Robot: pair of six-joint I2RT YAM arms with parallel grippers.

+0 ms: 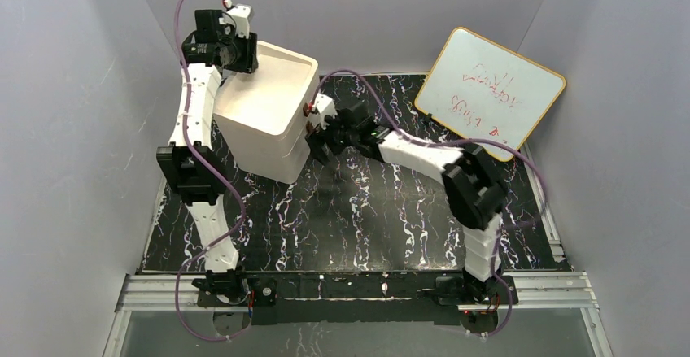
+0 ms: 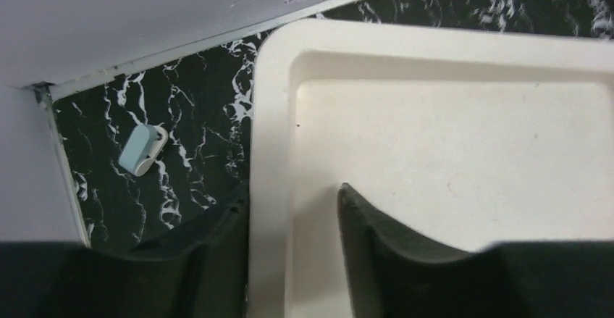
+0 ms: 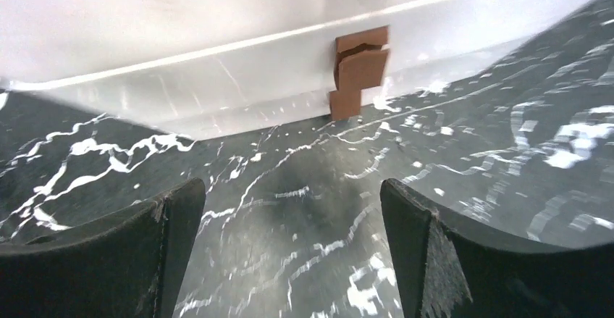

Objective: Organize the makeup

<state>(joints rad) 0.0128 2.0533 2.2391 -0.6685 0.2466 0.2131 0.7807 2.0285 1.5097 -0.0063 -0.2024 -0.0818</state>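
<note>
No makeup shows in any view; the discs, pad and sticks are hidden or out of view. My left gripper (image 1: 238, 54) hangs over the back left corner of the cream drawer box (image 1: 268, 109). In the left wrist view its fingers (image 2: 376, 245) straddle the box's left rim (image 2: 269, 115), one outside and one inside the shallow top tray, with a small gap on the inner side. My right gripper (image 1: 319, 139) is open and empty, low over the table in front of the box. A brown knob (image 3: 360, 72) on the lowest drawer lies just ahead of it.
A yellow-framed whiteboard (image 1: 488, 93) with red writing leans at the back right. A small pale blue-white piece (image 2: 143, 149) lies on the black marbled table (image 1: 366, 219) left of the box, near the back left corner. Grey walls close in on three sides.
</note>
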